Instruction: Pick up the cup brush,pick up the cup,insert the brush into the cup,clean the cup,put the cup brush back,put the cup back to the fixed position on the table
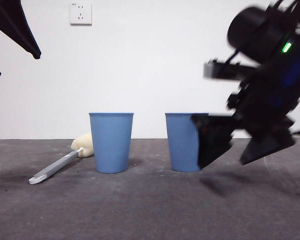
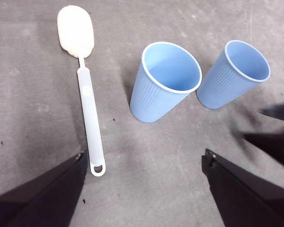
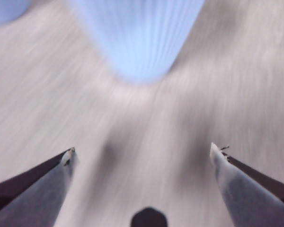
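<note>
Two blue ribbed cups stand upright on the dark grey table: one at the middle, one to its right. The cup brush lies flat left of the middle cup, its cream sponge head toward the wall. My right gripper hangs low beside the right cup, open, nothing between its jaws; its view is blurred by motion. My left gripper is open above the table, left of the cups.
A white wall with a power socket stands behind the table. A black arm tip shows at the upper left corner of the front view. The right arm's bulk fills the upper right.
</note>
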Robot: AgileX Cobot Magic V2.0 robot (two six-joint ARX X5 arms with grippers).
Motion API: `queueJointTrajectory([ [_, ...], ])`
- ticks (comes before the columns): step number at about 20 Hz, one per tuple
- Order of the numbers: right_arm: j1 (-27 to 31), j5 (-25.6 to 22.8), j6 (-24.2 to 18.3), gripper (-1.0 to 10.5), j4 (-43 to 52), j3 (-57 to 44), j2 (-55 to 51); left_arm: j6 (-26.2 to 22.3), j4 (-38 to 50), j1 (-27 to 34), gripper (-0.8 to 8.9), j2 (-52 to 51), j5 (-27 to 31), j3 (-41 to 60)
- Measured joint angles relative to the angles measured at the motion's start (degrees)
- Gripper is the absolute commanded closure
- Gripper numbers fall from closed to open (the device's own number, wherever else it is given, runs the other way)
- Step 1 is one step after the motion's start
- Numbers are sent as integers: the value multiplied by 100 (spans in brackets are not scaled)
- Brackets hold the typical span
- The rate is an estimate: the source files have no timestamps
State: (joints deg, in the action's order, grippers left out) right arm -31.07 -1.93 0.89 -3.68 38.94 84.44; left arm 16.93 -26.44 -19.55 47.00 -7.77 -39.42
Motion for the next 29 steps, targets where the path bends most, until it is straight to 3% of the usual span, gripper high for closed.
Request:
queueJointTrajectory([
  [5,0,905,326,480,-2424,39,-2210,0,-243,0,409,0,-730,0],
  [8,-4,1279,446,651,-3834,389,-3383,0,-483,0,412,0,-1298,0],
  [9,-4,1335,450,712,-4186,533,-3620,0,-577,0,455,0,-1462,0],
  [11,-4,1434,450,871,-4863,804,-3978,-7,-765,0,746,0,-1814,0],
  [12,-4,1438,450,962,-5139,933,-4083,-9,-833,0,822,0,-1934,0],
  [22,-4,1373,588,945,-5626,1209,-4144,-131,-841,0,818,0,-2201,0],
  [29,-4,911,601,945,-5641,1209,-4144,-175,-643,0,818,0,-2181,0],
])
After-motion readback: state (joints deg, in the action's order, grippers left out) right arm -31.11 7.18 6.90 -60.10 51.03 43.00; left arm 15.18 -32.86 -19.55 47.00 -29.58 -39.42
